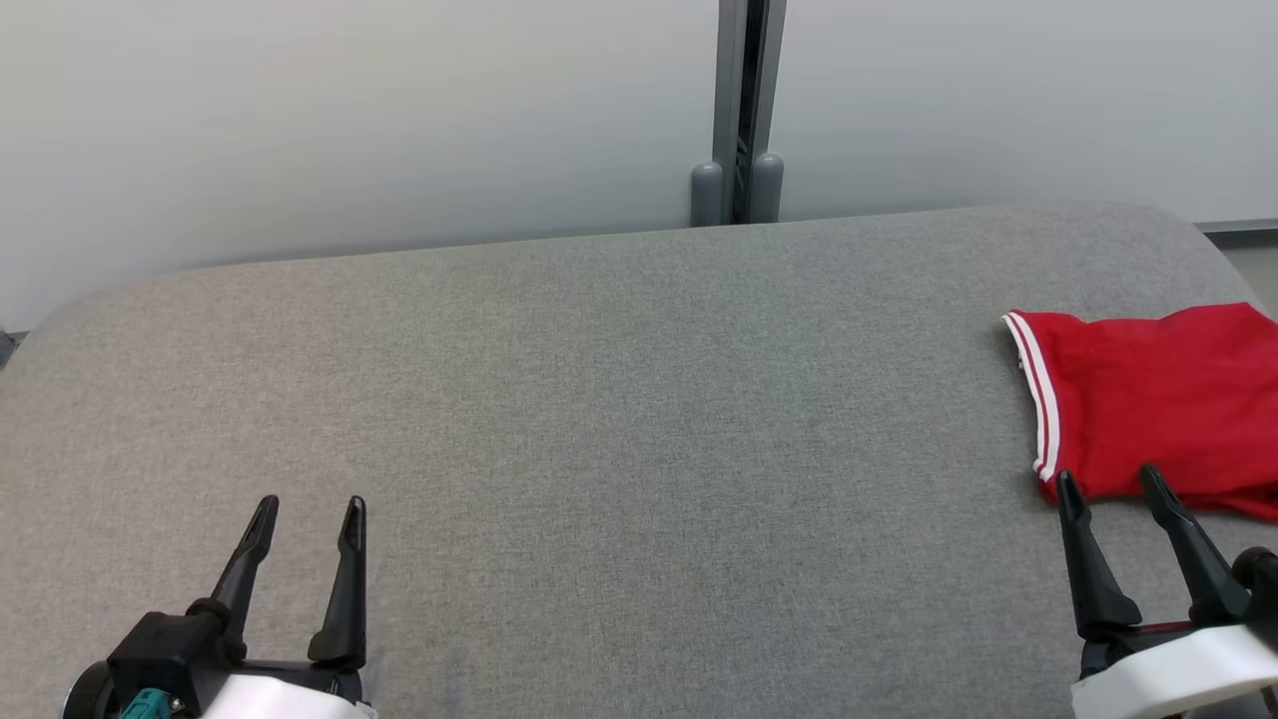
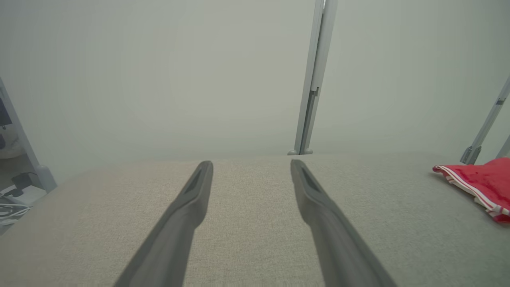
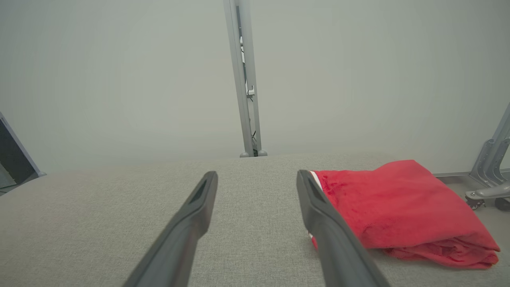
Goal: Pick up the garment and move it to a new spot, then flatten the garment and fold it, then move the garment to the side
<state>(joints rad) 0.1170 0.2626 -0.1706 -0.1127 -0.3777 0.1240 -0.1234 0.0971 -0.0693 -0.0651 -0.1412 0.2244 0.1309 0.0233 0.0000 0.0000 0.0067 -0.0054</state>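
garment (image 1: pixel 1148 399), red with white stripes along one edge, lies folded at the right side of the grey table (image 1: pixel 599 399), running past the head view's right edge. right gripper (image 1: pixel 1108 475) sits just at its near edge, fingers spread wide, holding nothing. left gripper (image 1: pixel 312 504) is well apart over the table's left side, fingers spread just as wide, empty.

Red garment (image 1: pixel 1158 399) cut off at head-view rt edge, near corner behind rt fingers (image 3: pixel 330 239)
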